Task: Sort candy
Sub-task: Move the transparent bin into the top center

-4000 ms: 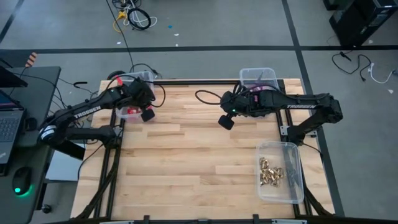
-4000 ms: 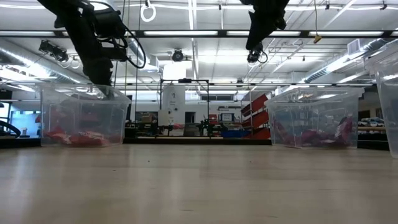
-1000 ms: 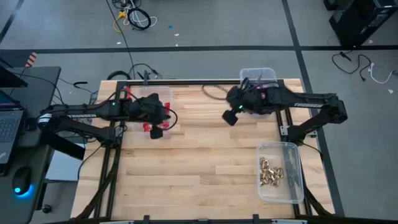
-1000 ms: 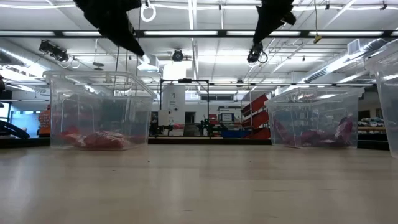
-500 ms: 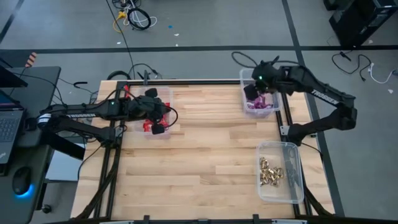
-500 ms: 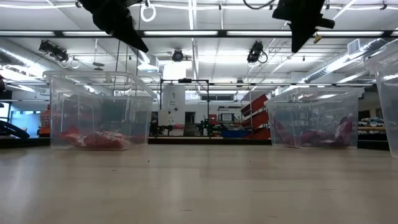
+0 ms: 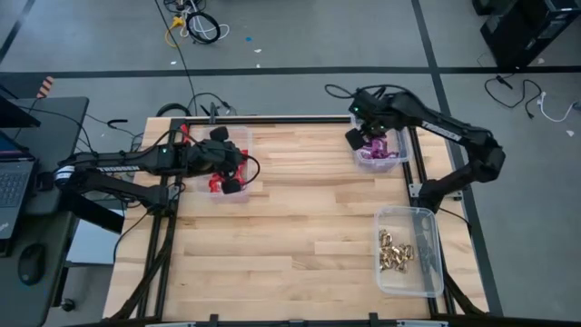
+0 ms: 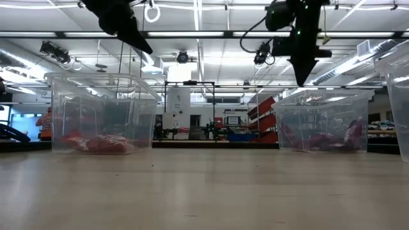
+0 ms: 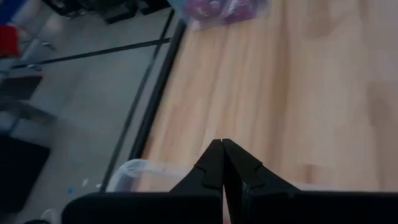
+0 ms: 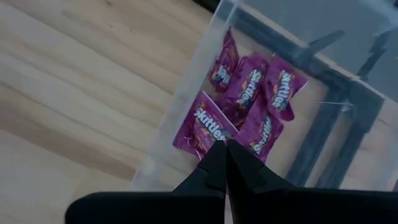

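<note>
Right gripper [image 7: 355, 138] hangs fully closed and empty at the inner wall of the far-right bin [image 7: 396, 160], the purple packets [image 10: 245, 102] lying just ahead of and below its tip, inside that wall. Left gripper [image 7: 232, 185] is likewise closed with nothing in it, over the far-left bin [image 7: 243, 136] that holds the red packets [image 8: 102, 142]. Gold pieces [image 7: 395, 251] sit in the near-right bin [image 7: 427, 218], well apart from both arms. No loose candy appears on the surface [image 7: 290, 227], though small pieces might escape the high view. Judging by that, each arm is already nearest its own colour, and sorting looks essentially finished.
</note>
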Action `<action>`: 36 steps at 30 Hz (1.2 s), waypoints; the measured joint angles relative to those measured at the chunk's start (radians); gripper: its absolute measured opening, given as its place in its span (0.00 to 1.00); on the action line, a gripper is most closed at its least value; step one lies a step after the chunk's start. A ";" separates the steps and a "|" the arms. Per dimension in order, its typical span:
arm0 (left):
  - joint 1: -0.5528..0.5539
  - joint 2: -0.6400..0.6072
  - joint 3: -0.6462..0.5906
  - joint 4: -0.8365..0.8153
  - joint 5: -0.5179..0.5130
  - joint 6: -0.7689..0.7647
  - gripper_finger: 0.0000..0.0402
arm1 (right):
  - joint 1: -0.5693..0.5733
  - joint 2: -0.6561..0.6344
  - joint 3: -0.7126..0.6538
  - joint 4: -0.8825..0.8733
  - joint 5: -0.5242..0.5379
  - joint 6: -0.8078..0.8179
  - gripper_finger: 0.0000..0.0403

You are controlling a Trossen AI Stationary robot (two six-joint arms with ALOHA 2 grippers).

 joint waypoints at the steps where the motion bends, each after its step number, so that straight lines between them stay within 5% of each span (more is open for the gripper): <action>1: 0.000 -0.002 0.000 -0.003 -0.018 0.000 0.00 | 0.000 0.012 -0.010 0.012 -0.001 -0.001 0.00; 14: 0.000 -0.114 0.000 -0.021 -0.061 -0.005 0.00 | -0.012 0.079 -0.144 0.203 -0.115 -0.056 0.00; 36: 0.000 -0.200 -0.001 -0.061 -0.059 -0.013 0.00 | 0.085 0.080 -0.150 0.432 -0.266 -0.039 0.00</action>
